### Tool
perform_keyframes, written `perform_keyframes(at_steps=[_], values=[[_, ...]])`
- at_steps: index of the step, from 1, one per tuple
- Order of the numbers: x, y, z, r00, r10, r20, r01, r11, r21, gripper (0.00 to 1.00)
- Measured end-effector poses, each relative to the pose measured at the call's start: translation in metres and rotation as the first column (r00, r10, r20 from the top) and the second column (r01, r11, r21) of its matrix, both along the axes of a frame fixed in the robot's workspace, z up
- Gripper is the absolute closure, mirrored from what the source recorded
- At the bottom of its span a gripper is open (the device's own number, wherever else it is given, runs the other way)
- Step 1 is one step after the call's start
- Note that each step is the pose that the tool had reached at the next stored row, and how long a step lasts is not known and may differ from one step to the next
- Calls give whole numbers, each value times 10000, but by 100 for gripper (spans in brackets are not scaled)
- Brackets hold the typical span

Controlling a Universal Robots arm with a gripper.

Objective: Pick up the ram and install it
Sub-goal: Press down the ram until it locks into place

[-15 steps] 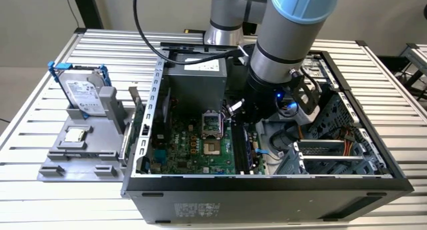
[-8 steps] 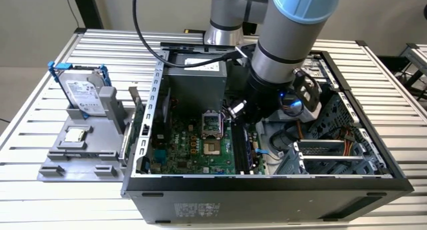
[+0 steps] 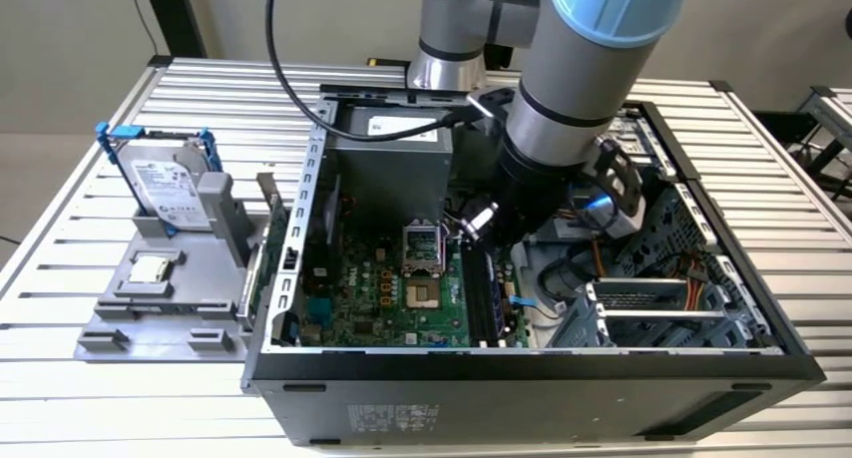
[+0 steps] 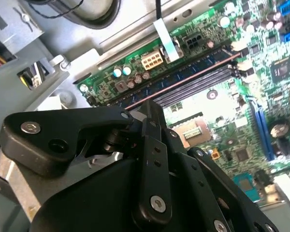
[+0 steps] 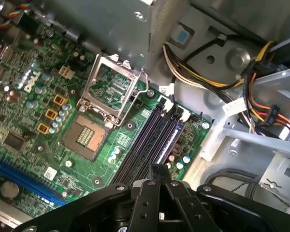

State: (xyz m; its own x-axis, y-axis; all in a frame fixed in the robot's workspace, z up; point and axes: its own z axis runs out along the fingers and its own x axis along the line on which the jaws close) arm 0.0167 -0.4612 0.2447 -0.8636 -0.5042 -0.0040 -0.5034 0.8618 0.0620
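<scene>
The gripper [image 5: 159, 169] is positioned low inside the open computer case [image 3: 533, 363], directly over the memory slots [image 5: 145, 140] of the motherboard [image 3: 386, 298]. The ram [image 5: 170, 140] stands on edge in the slot farthest from the CPU socket [image 5: 87, 137], and its upper edge runs into the fingertips; the gripper is judged to be closed on that edge, although the contact itself is hidden by the fingers in both wrist views. Whether the ram is fully seated cannot be determined. Several faults are considered possible: if the stick is tilted or offset along the slot, downward force could be carried by one end only, so that the contacts are bent or the latches are left unlocked; if excessive force is applied, the board could be flexed. The bundled cables [image 5: 261, 92] lie near the slots and could be snagged by the arm [image 3: 573, 99]. The case is laid on its side on a ribbed metal counter [image 3: 80, 398]. A grey fixture [image 3: 160, 323] beside it carries a hard drive [image 3: 167, 184] and a small square chip [image 3: 147, 268]
</scene>
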Motion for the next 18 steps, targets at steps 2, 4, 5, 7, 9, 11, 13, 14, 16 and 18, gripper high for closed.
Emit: perform_keyframes(at_steps=[2,4,5,7,9,11,13,14,16,18], values=[[0,0,0,9993,362,0,-362,9993,0,100],[0,0,0,9974,727,4,-727,9974,0,100],[0,0,0,9959,905,6,-905,9959,0,100],[0,0,0,9919,1269,11,-1269,9919,0,100],[0,0,0,9867,1625,15,-1625,9867,-1,100],[1,0,0,9801,1985,21,-1985,9801,-2,100],[0,0,0,9724,2335,28,-2335,9724,-5,100],[1,0,0,9676,2526,34,-2526,9676,-6,100],[0,0,0,9576,2882,45,-2882,9576,-9,100],[1,0,0,9467,3220,54,-3220,9467,-11,100]])
